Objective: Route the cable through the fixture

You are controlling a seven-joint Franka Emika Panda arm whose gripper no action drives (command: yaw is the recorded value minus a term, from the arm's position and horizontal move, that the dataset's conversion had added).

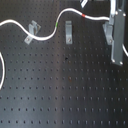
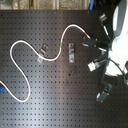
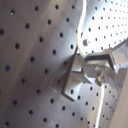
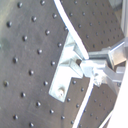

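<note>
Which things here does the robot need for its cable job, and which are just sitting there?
For the job:
- cable
- metal fixture nearest the red band
- second metal fixture, beside the cable
- gripper, at a third metal fixture

Just sitting there:
- black hole-dotted board
- small blue thing at the board's edge

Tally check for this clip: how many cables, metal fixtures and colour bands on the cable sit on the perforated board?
Cable: 1
Fixtures: 3, one on the second exterior view's left, one near the middle and one by the gripper
Colour bands on the cable: 2, green and red
Total: 6
</note>
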